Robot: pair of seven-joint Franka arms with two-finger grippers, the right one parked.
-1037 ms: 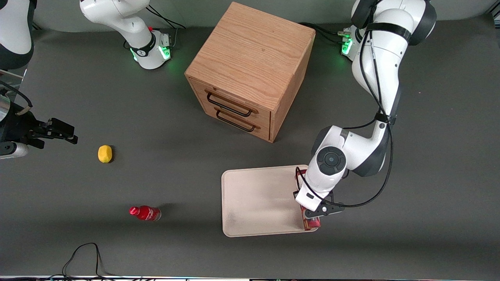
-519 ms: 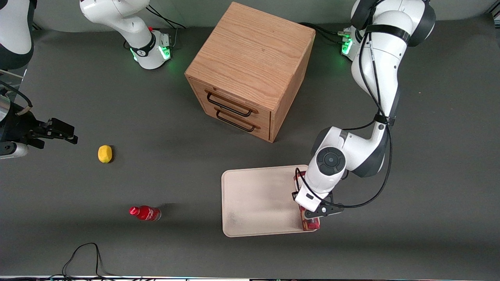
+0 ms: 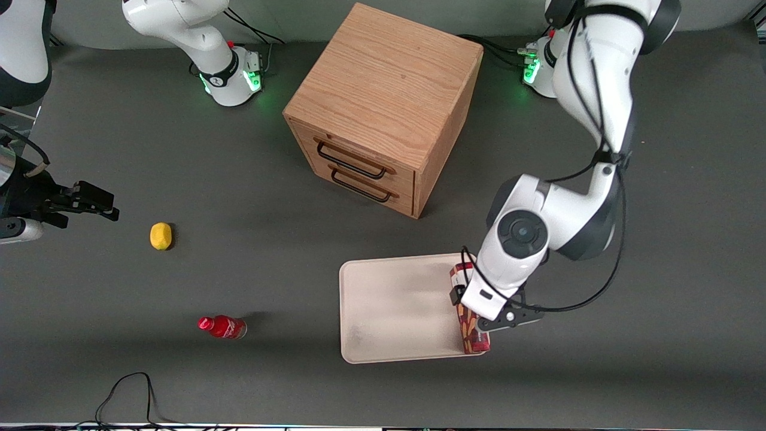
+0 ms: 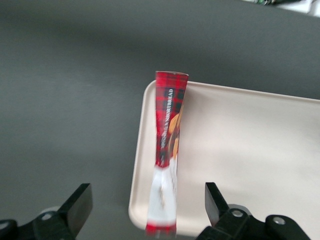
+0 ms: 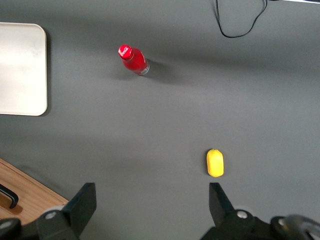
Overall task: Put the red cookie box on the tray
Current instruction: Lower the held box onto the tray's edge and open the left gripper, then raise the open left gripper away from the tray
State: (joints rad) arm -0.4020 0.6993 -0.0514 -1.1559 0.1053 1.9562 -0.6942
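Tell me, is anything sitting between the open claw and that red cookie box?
Nothing: the wrist view shows the open gripper above the red cookie box, which lies along the tray's edge, untouched.

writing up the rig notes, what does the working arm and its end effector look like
The working arm has glossy white rounded shells with dark grey joint bands, a round dark cap at the wrist, and black cables looped along it. Its base glows green. The end effector, above the cookie box, has two black fingers, open.
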